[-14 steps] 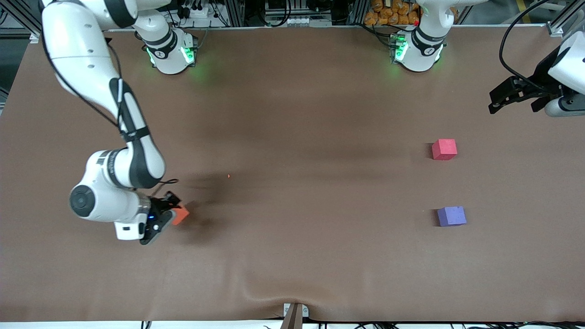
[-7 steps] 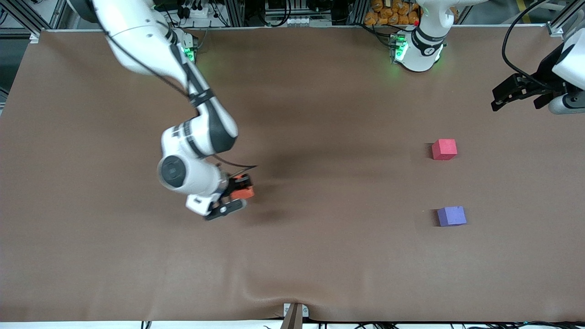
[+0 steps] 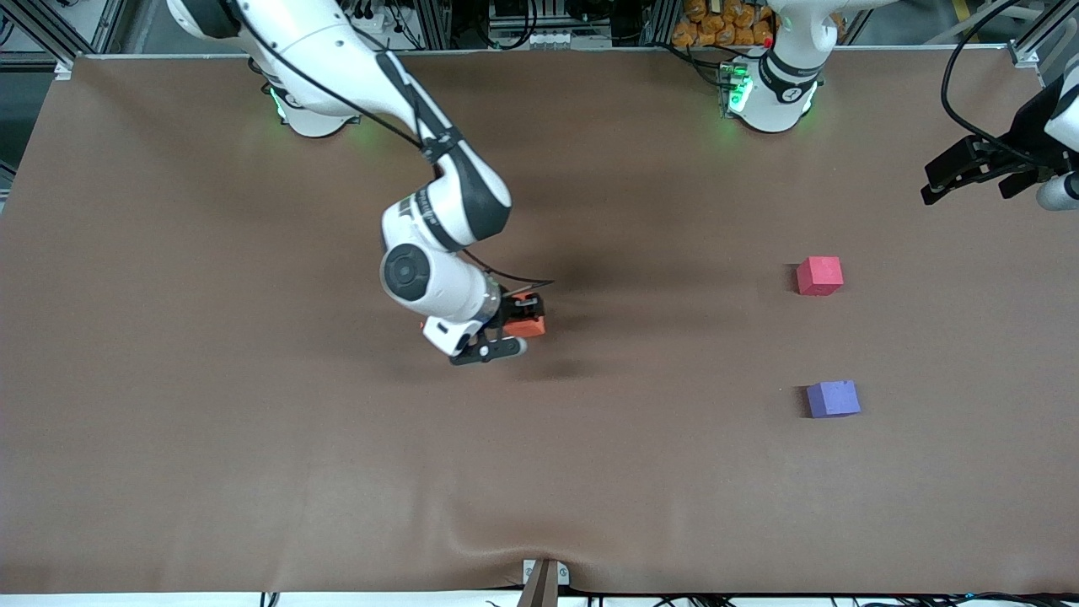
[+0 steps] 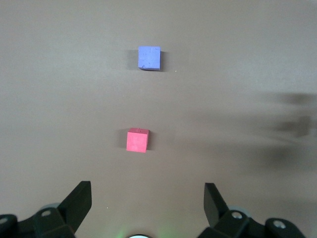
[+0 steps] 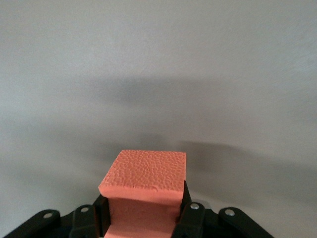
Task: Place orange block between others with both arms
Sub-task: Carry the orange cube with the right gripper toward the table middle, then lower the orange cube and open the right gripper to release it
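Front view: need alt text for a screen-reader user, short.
The right gripper, shut on the orange block, is carried above the middle of the brown table. Toward the left arm's end lie the pinkish-red block and, nearer the camera, the purple-blue block, with a gap between them. The left gripper waits open at that end.

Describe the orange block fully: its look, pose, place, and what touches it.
The orange block is a small bright orange cube with a pebbled, matte, foam-like surface and crisp edges, undamaged as far as shown. The right gripper holds it in the air, jaws pressed against two opposite sides, with its top face roughly level. It hangs over the middle of the brown table, well short of the pinkish-red cube and purple-blue cube. Nothing else touches it.
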Motion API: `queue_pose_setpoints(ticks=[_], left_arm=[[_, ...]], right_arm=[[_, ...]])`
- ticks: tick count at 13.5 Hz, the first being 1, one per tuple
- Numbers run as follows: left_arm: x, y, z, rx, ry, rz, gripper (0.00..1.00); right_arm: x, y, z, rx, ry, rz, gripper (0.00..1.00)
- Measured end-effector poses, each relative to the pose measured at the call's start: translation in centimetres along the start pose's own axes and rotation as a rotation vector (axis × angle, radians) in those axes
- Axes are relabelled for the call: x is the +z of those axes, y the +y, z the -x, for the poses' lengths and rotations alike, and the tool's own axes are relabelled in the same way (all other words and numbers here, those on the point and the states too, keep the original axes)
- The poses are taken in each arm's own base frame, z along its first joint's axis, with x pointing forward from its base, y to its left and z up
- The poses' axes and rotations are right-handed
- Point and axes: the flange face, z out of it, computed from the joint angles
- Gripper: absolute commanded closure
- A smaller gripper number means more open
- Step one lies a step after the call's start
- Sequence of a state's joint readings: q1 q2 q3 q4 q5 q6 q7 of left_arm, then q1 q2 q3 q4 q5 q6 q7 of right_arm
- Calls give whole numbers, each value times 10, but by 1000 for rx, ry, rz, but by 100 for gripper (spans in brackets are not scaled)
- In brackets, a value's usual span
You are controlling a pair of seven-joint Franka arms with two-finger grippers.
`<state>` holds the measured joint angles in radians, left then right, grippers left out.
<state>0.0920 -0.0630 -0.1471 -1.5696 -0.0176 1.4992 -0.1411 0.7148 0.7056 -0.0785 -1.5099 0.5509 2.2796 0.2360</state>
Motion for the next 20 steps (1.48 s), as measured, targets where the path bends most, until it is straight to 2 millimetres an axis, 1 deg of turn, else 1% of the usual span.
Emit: queue_pose_setpoints(ticks=[2, 4, 5, 7, 10, 11, 12, 13, 15, 17, 20], left_arm=[[0, 0, 1, 0, -4, 0, 0], [0, -1, 1, -2, -7, 0, 0], [1, -1, 1, -3, -7, 0, 0], [1, -2, 1, -3, -7, 0, 0], [1, -2, 1, -3, -8, 0, 0], [1, -1, 1, -2, -8, 0, 0], [1, 0, 1, -1, -8, -1, 0], [1, 1, 1, 3, -8, -1, 0], [1, 5, 2, 9, -9, -1, 0], [1, 6, 2, 11, -9, -1, 0], [1, 6, 2, 12, -10, -2, 0]], right_arm=[[21, -11, 8, 29, 16, 4, 59], [34, -18, 16, 48, 13, 7, 57], [38, -22, 19, 62, 11, 6, 53], [42, -29, 24, 76, 15, 4, 48], [53, -34, 29, 76, 29, 4, 48], [58, -35, 31, 74, 29, 7, 42], [61, -36, 33, 72, 28, 9, 19], [64, -36, 34, 70, 27, 10, 0], [63, -36, 33, 71, 30, 10, 0], [59, -32, 27, 78, 45, 11, 0], [43, -24, 14, 93, 68, 1, 0]])
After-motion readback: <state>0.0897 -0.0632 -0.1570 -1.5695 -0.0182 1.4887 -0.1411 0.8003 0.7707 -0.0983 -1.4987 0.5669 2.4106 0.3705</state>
